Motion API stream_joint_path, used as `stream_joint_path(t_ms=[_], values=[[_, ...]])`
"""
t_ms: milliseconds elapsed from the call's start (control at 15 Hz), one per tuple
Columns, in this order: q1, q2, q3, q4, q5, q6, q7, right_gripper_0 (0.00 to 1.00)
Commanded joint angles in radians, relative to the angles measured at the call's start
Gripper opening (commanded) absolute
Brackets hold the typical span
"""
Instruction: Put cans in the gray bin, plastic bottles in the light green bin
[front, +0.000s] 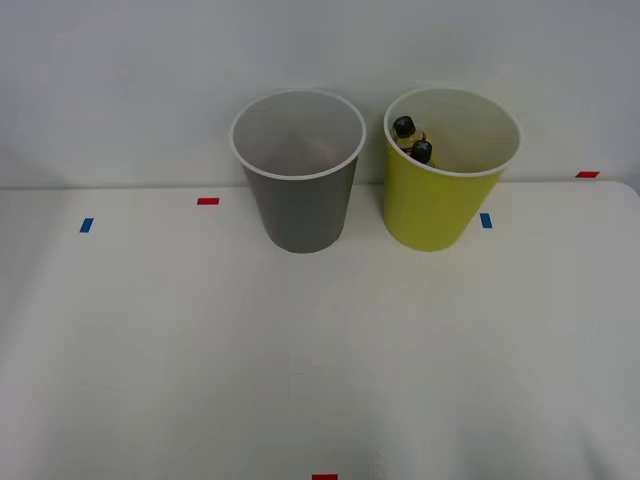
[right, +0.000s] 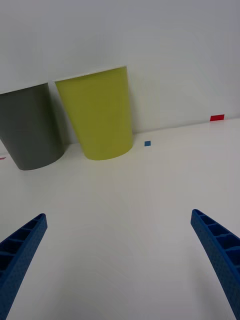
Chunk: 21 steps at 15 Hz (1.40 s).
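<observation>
blue tape (front: 486, 220) — beside light green bin (front: 440, 205)

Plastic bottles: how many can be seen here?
2: the plastic bottles stand side by side inside the light green bin, black caps showing. The bin's wall could hide more.

We see matt, smooth gray bin (front: 298, 215) and light green bin (front: 432, 208), glossy-capped plastic bottles (front: 412, 140), a matt white table (front: 300, 360), ribbed blue fingers (right: 220, 255).

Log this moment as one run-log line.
right gripper: open, empty | plastic bottles: both in light green bin | gray bin: upright, contents unclear | table
</observation>
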Motion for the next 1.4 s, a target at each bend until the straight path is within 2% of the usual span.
stream_joint_path(t_ms=[67,1400], values=[[0.000,0.000,0.000,0.000,0.000,0.000,0.000,1.00],[0.000,0.000,0.000,0.000,0.000,0.000,0.000,1.00]])
